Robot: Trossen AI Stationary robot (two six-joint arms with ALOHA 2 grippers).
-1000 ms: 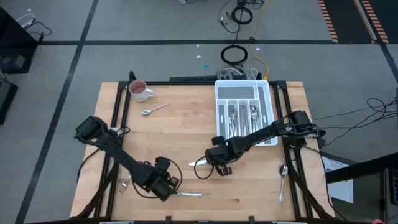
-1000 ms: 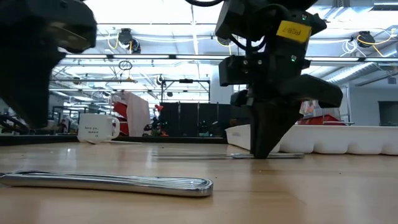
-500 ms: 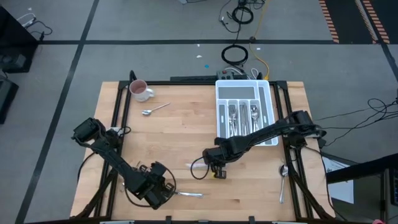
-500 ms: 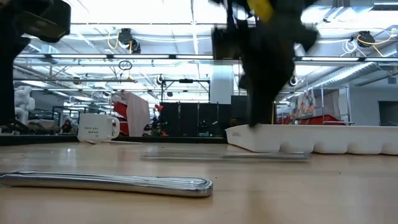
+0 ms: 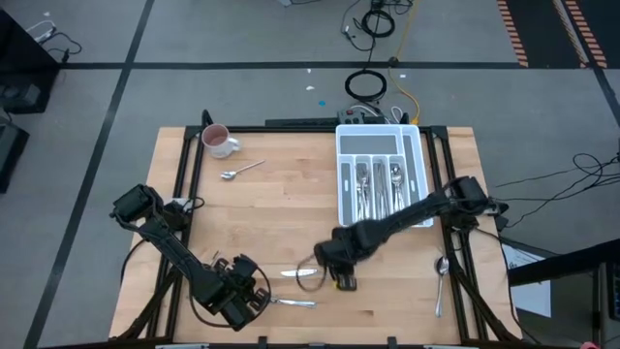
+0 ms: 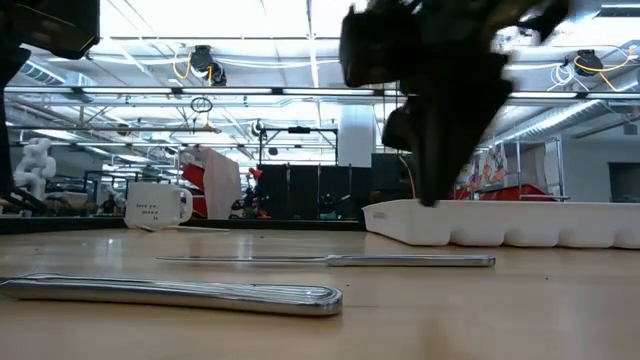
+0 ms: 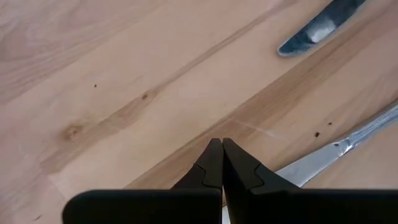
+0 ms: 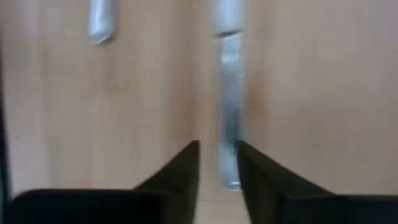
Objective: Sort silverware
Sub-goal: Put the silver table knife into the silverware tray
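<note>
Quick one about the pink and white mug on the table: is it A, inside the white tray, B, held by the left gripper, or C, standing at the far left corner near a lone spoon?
C: the high view shows the mug standing at the table's far left corner with a spoon lying close by, well apart from the tray.

The white mug (image 6: 158, 204) at the far side of the table carries a few lines of small dark print in the low view, too small to read. No other text, label, brand, number or sign can be made out in any view.
</note>
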